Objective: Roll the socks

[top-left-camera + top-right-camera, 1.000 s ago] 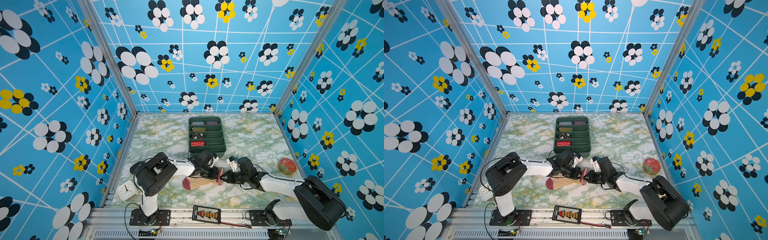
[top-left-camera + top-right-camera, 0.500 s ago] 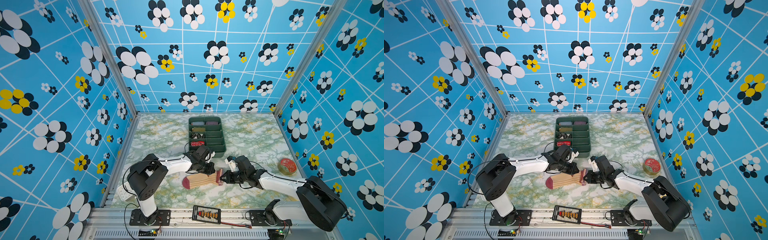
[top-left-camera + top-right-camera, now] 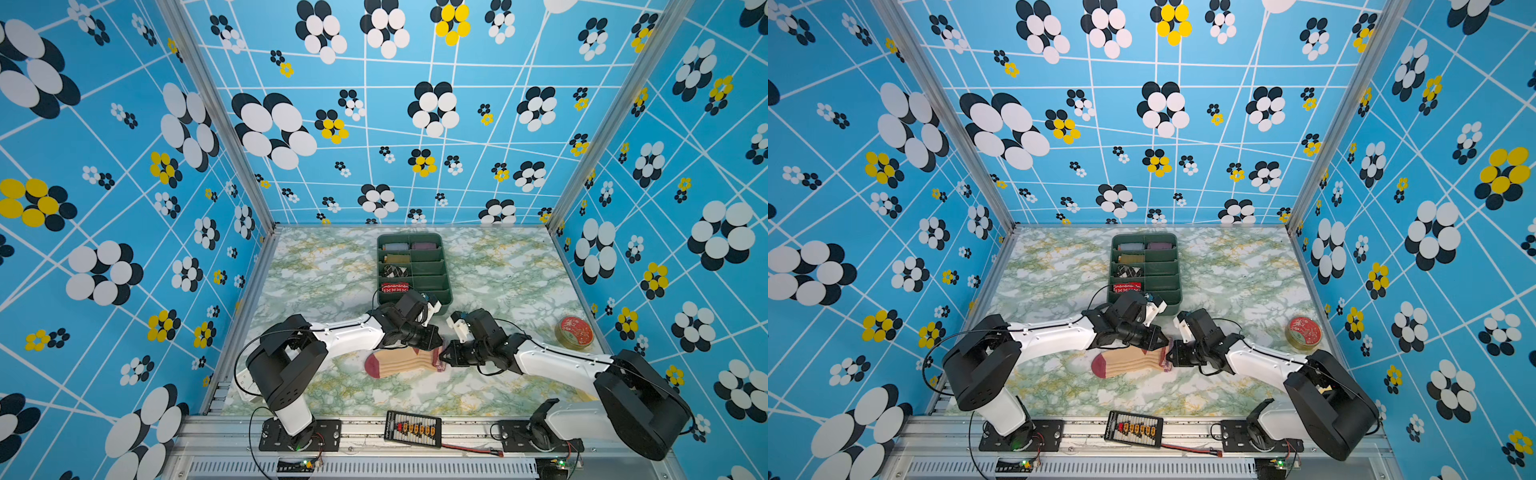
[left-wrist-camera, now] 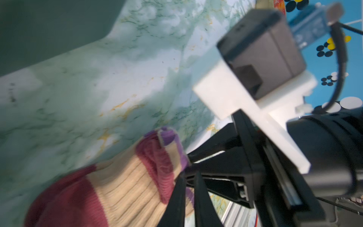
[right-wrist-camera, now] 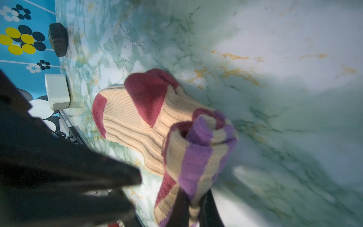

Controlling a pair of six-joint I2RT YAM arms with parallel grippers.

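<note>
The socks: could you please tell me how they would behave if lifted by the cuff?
Probably floppy: the socks lie flat on the table, and the cuff pinched by the right gripper curls over itself. Likely light and grippy, given the ribbed knit. The started roll may well unroll if released.

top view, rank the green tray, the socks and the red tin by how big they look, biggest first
1. green tray: clearly the largest, even though it sits farthest back
2. socks: a bit smaller, lying flat near the front
3. red tin: clearly the smallest
</note>
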